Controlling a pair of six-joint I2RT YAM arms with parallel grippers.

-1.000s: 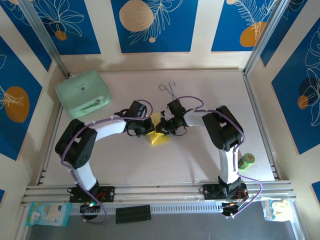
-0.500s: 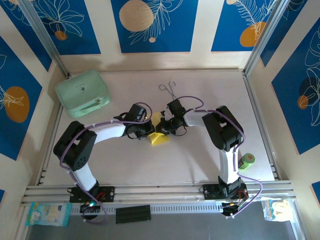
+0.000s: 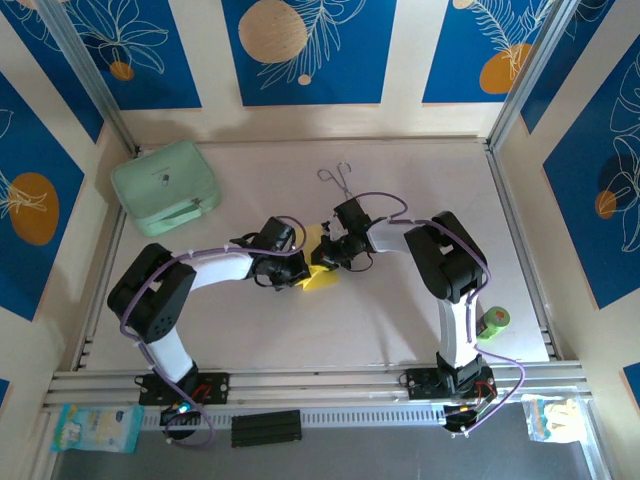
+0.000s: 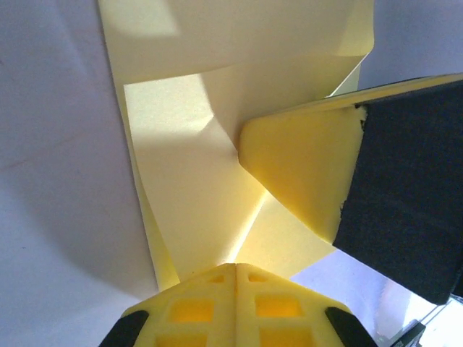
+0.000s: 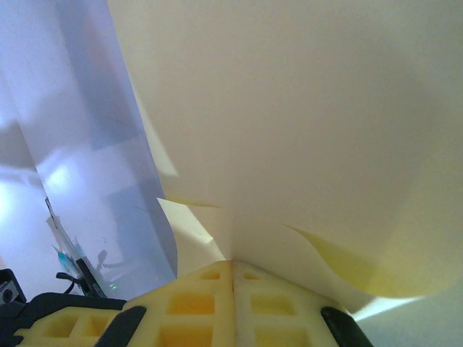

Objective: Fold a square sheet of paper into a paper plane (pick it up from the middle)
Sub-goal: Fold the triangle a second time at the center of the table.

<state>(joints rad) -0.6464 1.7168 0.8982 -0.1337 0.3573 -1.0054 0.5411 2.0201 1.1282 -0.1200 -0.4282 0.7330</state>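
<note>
The square sheet of paper (image 3: 322, 279) is a creased yellow wedge held between both arms at the table's middle. My left gripper (image 3: 303, 269) comes in from the left and is shut on the sheet's edge. In the left wrist view its jaws (image 4: 236, 266) meet where a fold line of the paper (image 4: 188, 181) runs in. My right gripper (image 3: 326, 257) reaches in from the right, shut on the sheet from the other side. Its own view has pale paper (image 5: 304, 130) rising straight out of the closed jaws (image 5: 232, 262). One of the right gripper's fingers (image 4: 304, 166) presses the paper in the left wrist view.
A mint-green case (image 3: 165, 185) lies at the back left. Thin metal tongs (image 3: 337, 180) lie behind the grippers. A green tape roll (image 3: 494, 321) sits by the right rail (image 3: 520, 240). Bare table (image 3: 300, 330) spreads in front of the paper.
My left gripper has slid a little toward the near edge and sunk slightly. The paper's lower flap looks narrower and flatter. The right arm has held still.
</note>
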